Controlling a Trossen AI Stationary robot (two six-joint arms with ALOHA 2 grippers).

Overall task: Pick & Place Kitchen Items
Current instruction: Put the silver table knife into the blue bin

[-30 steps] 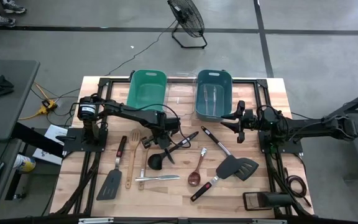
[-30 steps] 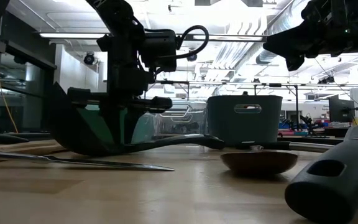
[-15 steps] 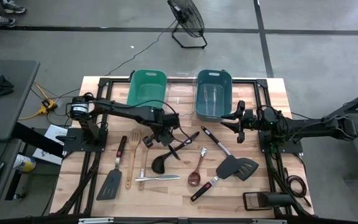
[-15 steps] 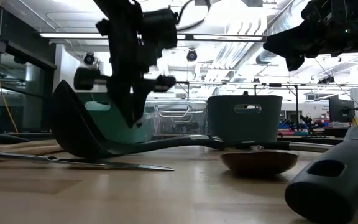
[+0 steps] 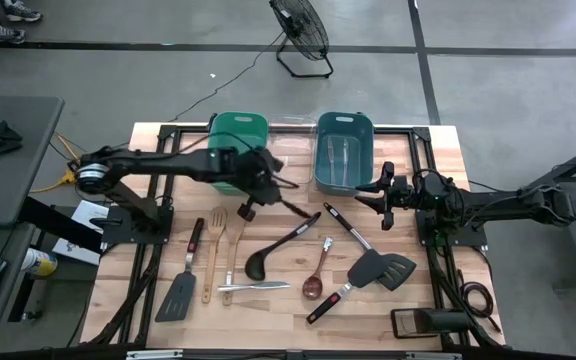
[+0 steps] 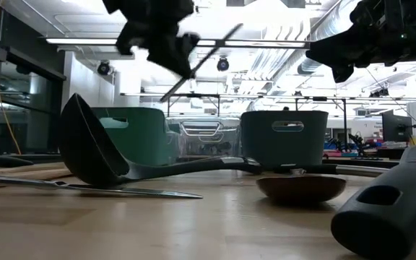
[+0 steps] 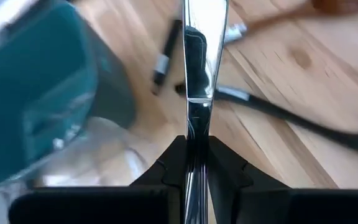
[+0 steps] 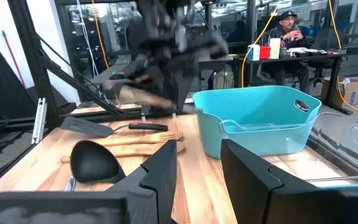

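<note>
Now the left gripper (image 7: 196,163) clamps a silver utensil (image 7: 201,56) — blade jutting forward.

A slim silver knife (image 7: 199,74) rides pinched in the left gripper (image 5: 259,178) above the table, while ladle (image 5: 273,250), wooden spoons (image 5: 212,255), spatulas (image 5: 380,270) and more cutlery (image 5: 253,287) lie scattered below.

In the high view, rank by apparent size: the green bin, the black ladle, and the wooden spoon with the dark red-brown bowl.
1. green bin, clearly largest.
2. black ladle.
3. wooden spoon, smallest.
All three sit on the table under an overhead camera, so nearness hardly distorts this ranking.
</note>
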